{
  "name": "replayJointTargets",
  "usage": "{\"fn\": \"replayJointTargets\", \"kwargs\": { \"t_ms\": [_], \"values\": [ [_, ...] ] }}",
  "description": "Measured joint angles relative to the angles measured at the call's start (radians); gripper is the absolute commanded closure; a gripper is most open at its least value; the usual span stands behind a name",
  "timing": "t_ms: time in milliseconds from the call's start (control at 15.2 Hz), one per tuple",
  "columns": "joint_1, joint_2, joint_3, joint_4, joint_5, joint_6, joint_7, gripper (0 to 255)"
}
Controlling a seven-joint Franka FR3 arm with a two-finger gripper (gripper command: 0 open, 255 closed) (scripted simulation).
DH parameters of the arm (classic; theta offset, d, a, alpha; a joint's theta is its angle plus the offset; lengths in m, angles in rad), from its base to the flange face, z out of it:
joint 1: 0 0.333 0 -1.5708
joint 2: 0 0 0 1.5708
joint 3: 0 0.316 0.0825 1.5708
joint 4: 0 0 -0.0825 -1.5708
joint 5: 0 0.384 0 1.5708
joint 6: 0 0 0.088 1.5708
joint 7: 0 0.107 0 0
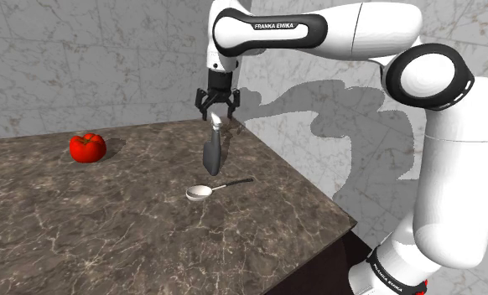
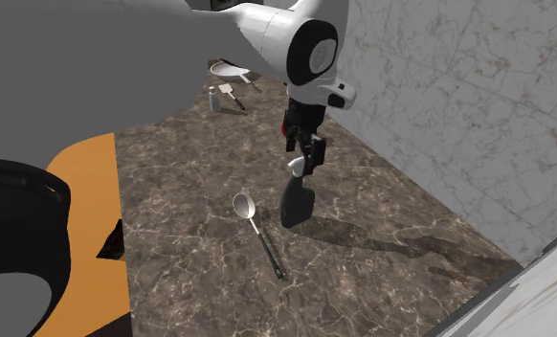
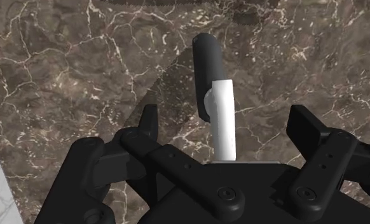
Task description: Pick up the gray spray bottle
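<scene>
Dark gray spray bottle with a pale nozzle head, standing upright on the dark marbled counter, near its back corner.

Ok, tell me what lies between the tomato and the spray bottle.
Nothing: in the shoulder view only bare dark counter runs between the red tomato and the grey spray bottle.

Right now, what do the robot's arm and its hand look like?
The arm is glossy white, built of thick rounded segments with dark joint bands; one band carries white FRANKA EMIKA lettering. The gripper is all black, with two angular fingers and visible screw heads.
</scene>
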Motion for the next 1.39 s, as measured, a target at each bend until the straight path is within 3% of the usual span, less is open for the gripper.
{"fn": "replayJointTargets", "kwargs": {
  "t_ms": [198, 264, 924, 1386],
  "values": [
    [-0.001, 0.006, -0.001, -0.031, -0.002, 0.036, 0.001, 0],
    [-0.002, 0.006, -0.001, -0.036, -0.002, 0.041, 0.000, 255],
    [-0.002, 0.006, -0.002, -0.040, -0.002, 0.046, 0.000, 255],
    [0.004, 0.009, 0.000, 0.046, -0.002, -0.036, 0.001, 255]
  ]
}}
